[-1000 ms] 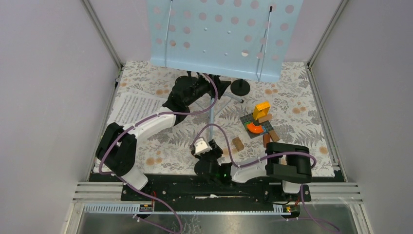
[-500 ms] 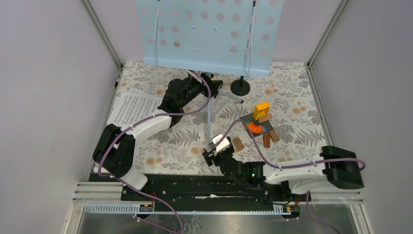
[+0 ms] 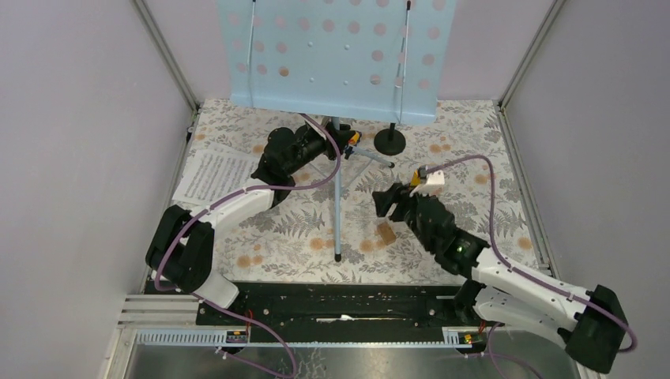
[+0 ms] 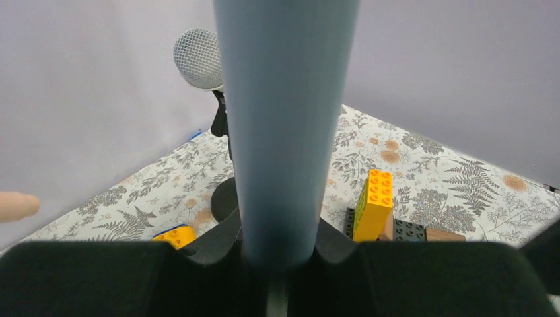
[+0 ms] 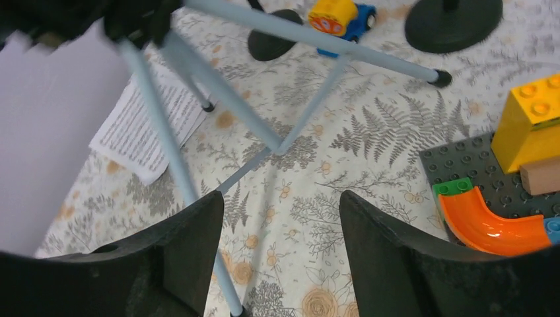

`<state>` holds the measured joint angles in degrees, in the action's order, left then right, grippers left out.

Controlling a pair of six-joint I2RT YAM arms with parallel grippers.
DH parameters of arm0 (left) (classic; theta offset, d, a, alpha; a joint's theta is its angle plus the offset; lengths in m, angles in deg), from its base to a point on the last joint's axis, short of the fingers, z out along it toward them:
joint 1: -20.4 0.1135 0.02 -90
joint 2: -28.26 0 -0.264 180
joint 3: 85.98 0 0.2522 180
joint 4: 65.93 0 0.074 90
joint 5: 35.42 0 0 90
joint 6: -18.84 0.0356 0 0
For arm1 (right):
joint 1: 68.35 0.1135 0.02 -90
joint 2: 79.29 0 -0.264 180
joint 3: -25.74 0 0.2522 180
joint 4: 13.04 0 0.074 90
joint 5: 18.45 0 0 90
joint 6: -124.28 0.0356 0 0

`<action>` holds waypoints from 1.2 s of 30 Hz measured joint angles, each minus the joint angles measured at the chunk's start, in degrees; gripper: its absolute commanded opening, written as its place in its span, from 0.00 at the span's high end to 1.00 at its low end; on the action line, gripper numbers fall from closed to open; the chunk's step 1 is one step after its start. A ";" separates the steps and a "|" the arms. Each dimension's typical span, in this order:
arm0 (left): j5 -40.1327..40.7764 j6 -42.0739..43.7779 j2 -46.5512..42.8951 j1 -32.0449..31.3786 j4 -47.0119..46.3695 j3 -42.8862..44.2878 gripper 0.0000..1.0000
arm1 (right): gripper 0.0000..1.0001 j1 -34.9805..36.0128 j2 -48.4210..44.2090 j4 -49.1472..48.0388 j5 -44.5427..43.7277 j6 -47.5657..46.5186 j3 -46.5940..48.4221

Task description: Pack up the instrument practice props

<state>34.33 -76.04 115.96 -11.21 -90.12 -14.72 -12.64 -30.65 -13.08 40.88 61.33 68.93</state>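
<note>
Left hand (image 3: pixel 341 140) clamps the one music rack (image 3: pixel 340 55); right hand (image 5: pixel 280 221) gapes wide.

Plain pale lilac walls (image 3: pixel 71 158) close in left, right and top of the frame, met by slanting metal corner posts (image 3: pixel 165 57). The tabletop (image 3: pixel 482 134) wears a cream cloth (ferns, orange blossoms). Soft, even light.

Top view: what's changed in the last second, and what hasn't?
The left gripper jaws closed on the music rack's pole, and the rack shifted left. The right gripper, jaws open and empty, swung from near centre out to the right, over the toy blocks. The sheet music, black mic holder base and small brown block stayed put.
</note>
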 measured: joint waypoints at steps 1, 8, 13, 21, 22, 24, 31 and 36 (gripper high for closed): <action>-0.26 0.15 -0.15 0.09 0.35 0.00 0.96 | 0.32 -4.24 0.76 0.96 3.76 2.21 0.46; -1.86 0.37 -0.66 0.96 1.42 0.00 1.00 | 0.37 -20.85 11.89 -3.65 31.93 17.35 4.42; -2.14 0.59 -1.09 1.27 1.29 -0.46 1.00 | 0.36 -22.88 19.06 -12.83 42.95 24.50 7.58; -3.02 0.35 -1.25 1.73 0.66 -0.87 1.00 | 0.44 -24.02 28.06 -21.70 48.11 27.67 16.50; -3.13 0.37 -1.25 1.77 0.66 -0.87 1.00 | 0.45 -24.22 29.24 -22.45 48.46 27.87 17.46; -3.48 0.37 -1.27 1.86 0.66 -0.87 1.00 | 0.47 -24.50 31.76 -23.41 49.09 28.20 19.28; -4.46 0.39 -1.31 2.38 0.76 -0.87 1.00 | 0.59 -25.18 36.26 -23.74 49.86 27.82 20.63; -5.09 0.42 -1.31 2.75 0.79 -0.87 1.00 | 1.00 -25.51 38.38 -24.20 52.30 26.34 23.37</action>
<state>29.24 -75.62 114.65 -8.46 -89.34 -15.60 -38.15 7.73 -37.27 93.18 87.66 92.29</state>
